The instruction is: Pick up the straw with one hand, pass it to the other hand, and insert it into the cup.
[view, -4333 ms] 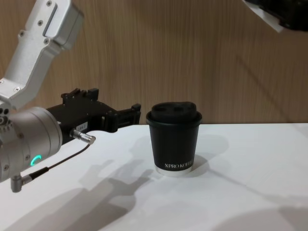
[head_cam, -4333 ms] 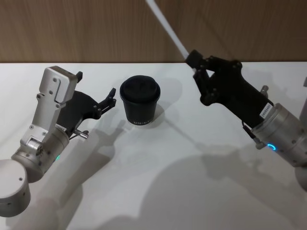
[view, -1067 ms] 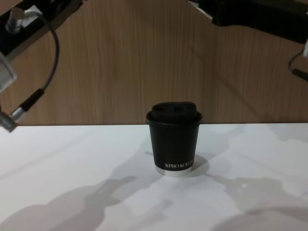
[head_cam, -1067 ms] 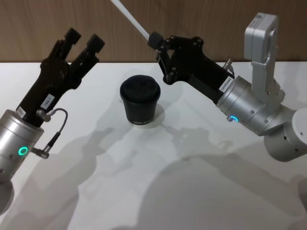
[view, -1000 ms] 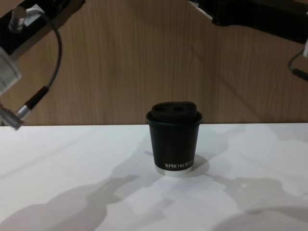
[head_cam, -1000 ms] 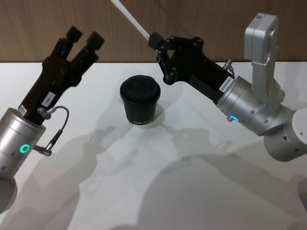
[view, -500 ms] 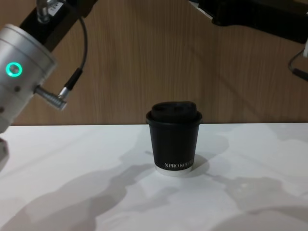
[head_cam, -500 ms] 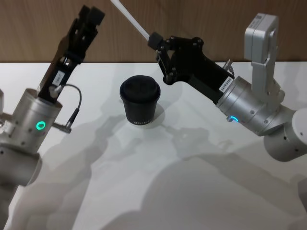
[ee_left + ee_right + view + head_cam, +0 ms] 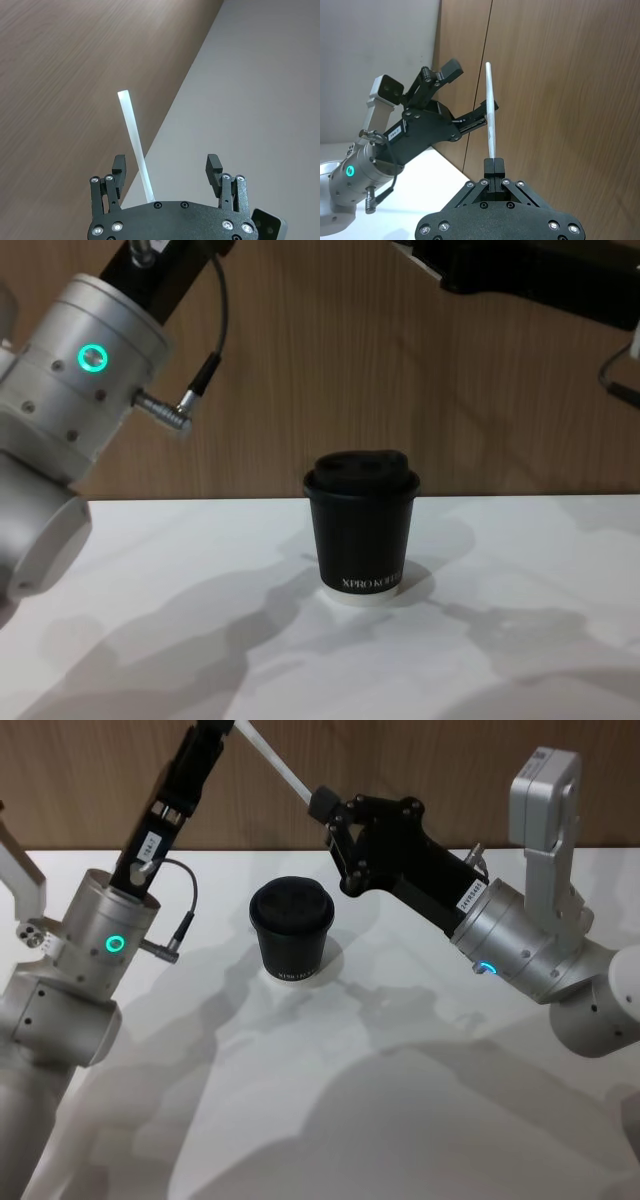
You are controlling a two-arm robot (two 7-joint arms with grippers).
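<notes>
1. Beneath both grippers lies the white table (image 9: 400, 1120), with a wood-panelled wall (image 9: 450, 780) behind it.
2. The right arm (image 9: 520, 950), silver-grey with a black forepart, reaches up and inward. Its right gripper (image 9: 325, 805) is raised well clear of the table, its fingers pressed together and pinching the lower end of the straw (image 9: 275, 760).
3. The left arm (image 9: 90, 950), silver-grey with a glowing green ring (image 9: 117, 944), stands steeply upward opposite the right gripper. The left gripper (image 9: 166, 167) is at the straw's upper part with its fingers spread wide. The wrist view shows the straw passing between them, nearer one finger (image 9: 119, 165) than the other and apart from both.
4. The cup (image 9: 291, 932), black with a domed lid and white lettering, stands upright on the table, well below the two grippers and roughly between them. Nothing touches it.
5. The straw runs straight from the right gripper's closed fingertips, slanting up and away towards the left gripper. Its free end pokes out past the left gripper's open fingers.
6. A thin black cable (image 9: 185, 920) with a metal plug loops beside the left arm's wrist, just behind the left gripper.
</notes>
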